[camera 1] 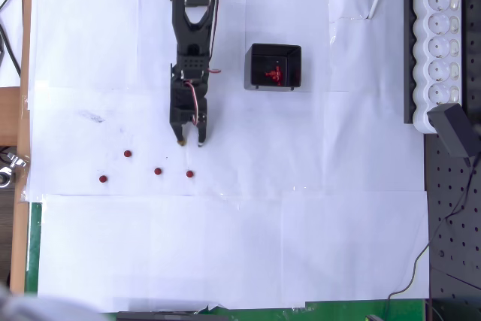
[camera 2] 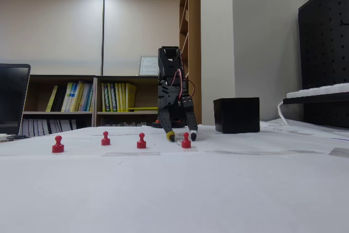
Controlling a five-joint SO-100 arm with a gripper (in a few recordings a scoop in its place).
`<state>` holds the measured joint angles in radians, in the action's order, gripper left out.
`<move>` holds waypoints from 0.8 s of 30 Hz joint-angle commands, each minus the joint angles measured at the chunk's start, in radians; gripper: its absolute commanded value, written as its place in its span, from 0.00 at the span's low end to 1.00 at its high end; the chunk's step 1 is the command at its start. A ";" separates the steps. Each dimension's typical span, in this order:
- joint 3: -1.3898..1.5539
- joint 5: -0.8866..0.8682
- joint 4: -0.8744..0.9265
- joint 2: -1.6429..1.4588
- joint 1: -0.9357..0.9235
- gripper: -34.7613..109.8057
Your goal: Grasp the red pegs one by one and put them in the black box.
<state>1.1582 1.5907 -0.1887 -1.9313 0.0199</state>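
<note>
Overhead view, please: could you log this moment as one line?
gripper: open, low over paper | red pegs: four loose, cluster in black box | nearest peg ungrasped

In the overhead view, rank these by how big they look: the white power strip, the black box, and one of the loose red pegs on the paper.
Largest to smallest, as they look in the overhead view:
1. white power strip
2. black box
3. loose red peg, a tiny dot
</note>
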 commanded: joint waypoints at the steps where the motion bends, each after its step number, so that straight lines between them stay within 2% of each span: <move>1: 0.095 0.014 -0.014 -0.071 0.006 0.34; 14: 0.273 0.009 -0.040 -0.235 0.023 0.34; 24: 0.284 -0.008 -0.155 -0.284 0.034 0.34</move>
<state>1.4251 1.5723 -0.3206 -2.1936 0.0261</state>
